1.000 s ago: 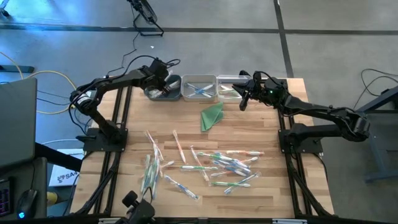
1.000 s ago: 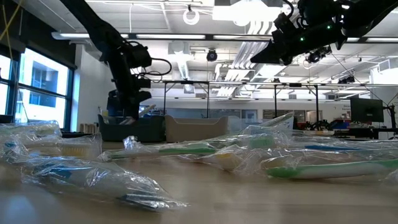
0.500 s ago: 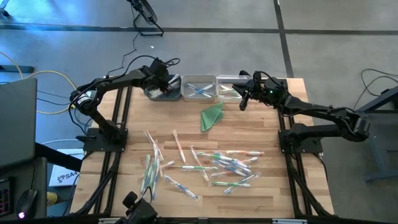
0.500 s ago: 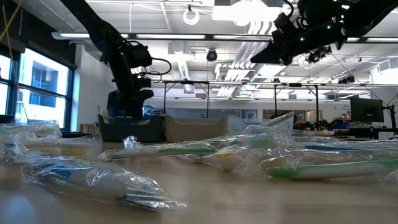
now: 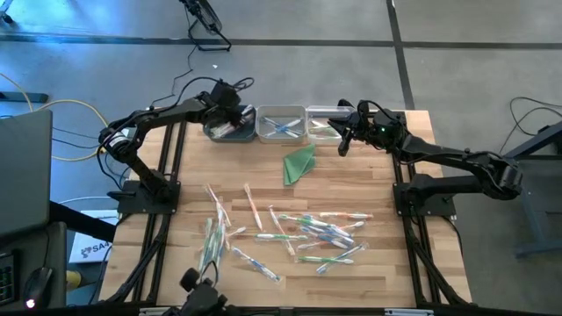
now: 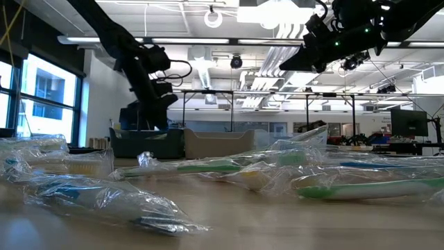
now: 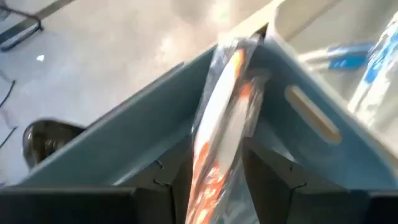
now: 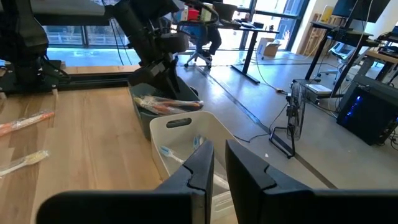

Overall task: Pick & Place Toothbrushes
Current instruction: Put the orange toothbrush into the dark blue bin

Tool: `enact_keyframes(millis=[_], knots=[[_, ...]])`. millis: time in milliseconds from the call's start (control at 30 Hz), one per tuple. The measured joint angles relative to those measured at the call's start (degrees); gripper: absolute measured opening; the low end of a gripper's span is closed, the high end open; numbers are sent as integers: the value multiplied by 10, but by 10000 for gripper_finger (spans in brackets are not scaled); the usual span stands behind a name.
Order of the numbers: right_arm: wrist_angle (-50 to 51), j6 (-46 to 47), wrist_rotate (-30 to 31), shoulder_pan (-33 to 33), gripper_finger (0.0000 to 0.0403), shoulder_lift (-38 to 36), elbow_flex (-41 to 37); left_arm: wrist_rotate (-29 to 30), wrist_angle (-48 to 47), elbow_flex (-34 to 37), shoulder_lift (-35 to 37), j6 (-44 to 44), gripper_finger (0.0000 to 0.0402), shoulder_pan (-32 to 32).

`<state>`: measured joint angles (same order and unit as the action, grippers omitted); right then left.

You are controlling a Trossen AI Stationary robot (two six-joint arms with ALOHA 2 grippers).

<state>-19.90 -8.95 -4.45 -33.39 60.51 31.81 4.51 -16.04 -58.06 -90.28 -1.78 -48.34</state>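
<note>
wooden table (image 5: 369, 272), scattered toothbrushes (image 5: 307, 233), bins (image 5: 281, 124)

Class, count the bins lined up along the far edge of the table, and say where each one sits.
3. A dark grey bin on the left under the left end effector, a white bin in the middle, and a clear bin on the right beside the right end effector. None looks hidden.

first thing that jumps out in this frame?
The loose heap of wrapped toothbrushes strewn across the near half of the wooden table. Next, the left gripper over the grey bin at the far edge, with an orange-accented wrapped toothbrush lying between its fingers in the bin. The right gripper hangs shut by the row's other end, and a folded green cloth lies just in front of the bins.
</note>
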Motion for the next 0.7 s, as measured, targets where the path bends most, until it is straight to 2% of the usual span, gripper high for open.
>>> enact_keyframes(millis=[200, 500, 700], knots=[[0, 12, 5, 0, 34, 0, 0, -29, 31, 0, 0, 0, 118, 0], [-5, 81, 162, -2, 34, 0, 0, -45, 31, 0, 0, 0, 117, 0], [-4, 89, 185, -2, 34, 0, 0, -45, 24, 0, 0, -2, 117, 0]])
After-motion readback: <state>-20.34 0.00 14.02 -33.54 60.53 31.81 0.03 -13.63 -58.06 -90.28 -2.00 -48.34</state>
